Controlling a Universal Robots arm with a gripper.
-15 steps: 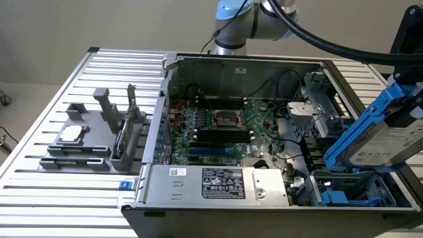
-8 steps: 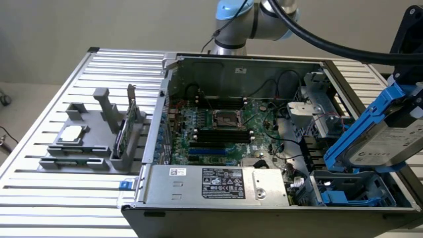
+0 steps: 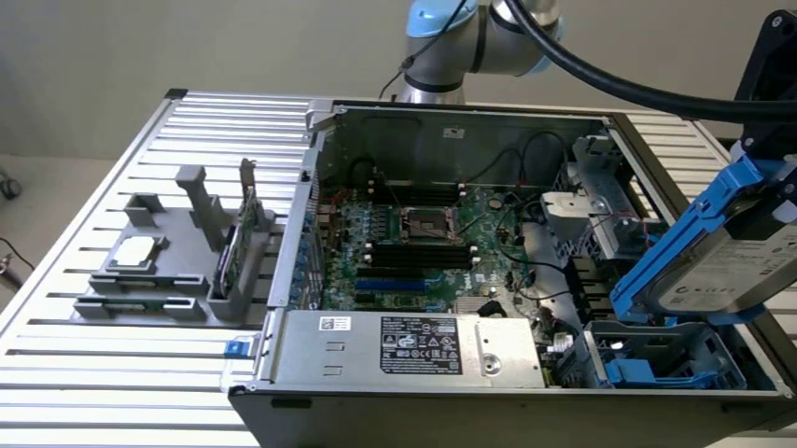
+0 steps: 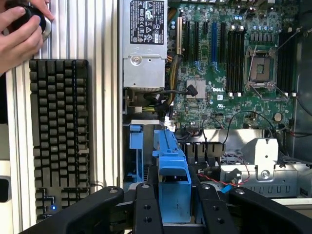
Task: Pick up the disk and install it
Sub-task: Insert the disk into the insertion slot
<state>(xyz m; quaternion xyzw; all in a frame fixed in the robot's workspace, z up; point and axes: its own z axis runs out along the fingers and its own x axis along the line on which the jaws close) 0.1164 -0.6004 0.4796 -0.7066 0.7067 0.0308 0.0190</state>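
The disk (image 3: 734, 266) is a silver-grey drive with a white label in a blue carrier frame (image 3: 678, 243). It hangs tilted above the front right corner of the open computer case (image 3: 473, 121). My gripper (image 3: 775, 191) is shut on its upper end. In the wrist view the carrier's blue edge (image 4: 171, 165) runs between my black fingers (image 4: 147, 214), and the gripper (image 4: 176, 217) clamps it from both sides. Below the disk is the drive bay (image 3: 716, 350), with blue plastic parts (image 3: 636, 371) inside. The disk is clear of the bay and touches nothing there.
A motherboard (image 3: 412, 243) and a power supply (image 3: 412, 345) lie in the case. A grey fixture (image 3: 162, 280) on the exterior view's left holds a square chip (image 3: 137, 250) and a green card (image 3: 230, 247). A keyboard (image 4: 58, 136) and a person's hand (image 4: 19, 29) are beside the case.
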